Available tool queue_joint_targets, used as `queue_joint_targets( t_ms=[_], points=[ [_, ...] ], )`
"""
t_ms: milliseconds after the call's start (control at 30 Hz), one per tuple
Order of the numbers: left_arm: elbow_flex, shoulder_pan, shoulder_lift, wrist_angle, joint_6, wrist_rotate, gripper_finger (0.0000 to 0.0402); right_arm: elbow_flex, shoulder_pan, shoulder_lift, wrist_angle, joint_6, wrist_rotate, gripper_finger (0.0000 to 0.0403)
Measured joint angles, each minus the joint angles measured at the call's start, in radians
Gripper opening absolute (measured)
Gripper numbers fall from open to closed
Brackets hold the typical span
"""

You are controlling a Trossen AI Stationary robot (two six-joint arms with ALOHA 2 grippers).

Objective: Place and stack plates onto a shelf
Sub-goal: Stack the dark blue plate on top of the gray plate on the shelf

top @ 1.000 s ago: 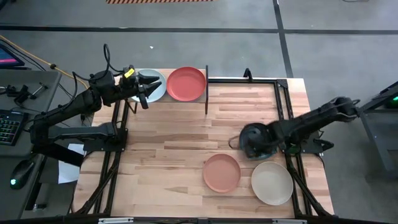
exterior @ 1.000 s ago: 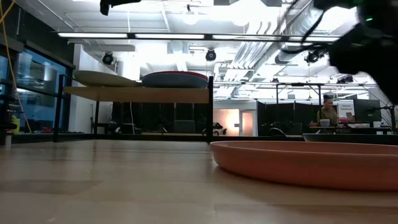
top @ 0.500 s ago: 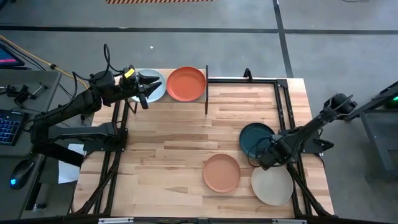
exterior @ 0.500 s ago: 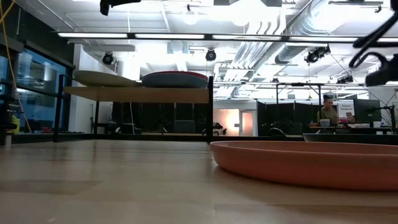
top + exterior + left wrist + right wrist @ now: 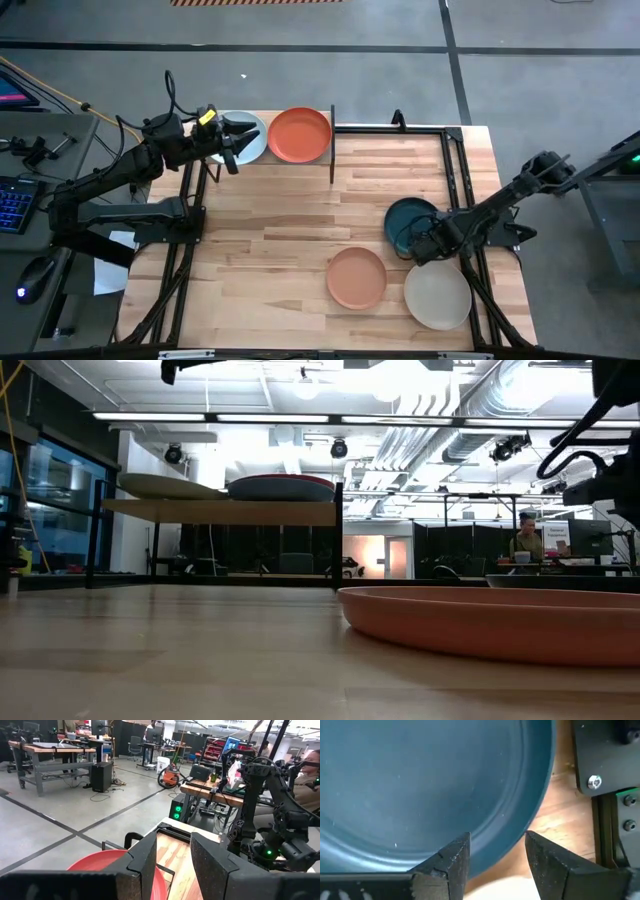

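Note:
The dark teal plate (image 5: 404, 222) lies flat on the table's right half, and it fills the right wrist view (image 5: 430, 785). My right gripper (image 5: 419, 246) (image 5: 495, 852) is open and sits low over the plate's near right rim, one finger on each side of the rim line. I see no touch. On the shelf (image 5: 230, 512) at the far left rest the pale mint-white plate (image 5: 250, 135) and the red plate (image 5: 299, 134). My left gripper (image 5: 236, 141) (image 5: 173, 855) hovers open above the pale plate. The sky-blue plate is hidden.
The salmon-orange plate (image 5: 357, 277) and the cream plate (image 5: 437, 294) lie on the table near its near right corner, close to my right gripper. Black frame rails (image 5: 455, 170) run along the table's right and far sides. A person (image 5: 526, 538) sits in the room beyond.
My right gripper, which was covering the teal plate, drew back toward the table's near right corner and uncovered it. It then crept back a little toward the plate's rim. The plate stayed in place.

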Motion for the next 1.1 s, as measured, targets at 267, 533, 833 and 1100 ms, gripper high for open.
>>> queue_joint_targets(
  t_ms=[267,533,833,1100],
  points=[
    [0.0,0.0,0.0,0.0,-0.008,0.0,0.0111,-0.067,-0.035,0.0,0.032,0.0,-0.049,0.0172],
    [0.0,0.0,0.0,0.0,0.003,-0.005,0.0111,-0.096,-0.078,0.0,0.042,-0.017,-0.006,0.0172],
    [0.0,0.002,-0.008,0.046,0.008,-0.01,0.0111,-0.143,-0.15,-0.005,0.088,-0.036,0.013,0.0105],
    [0.0,0.002,-0.018,0.098,0.02,-0.013,0.0111,-0.142,-0.166,-0.051,0.072,-0.077,0.095,0.001]
  ],
)
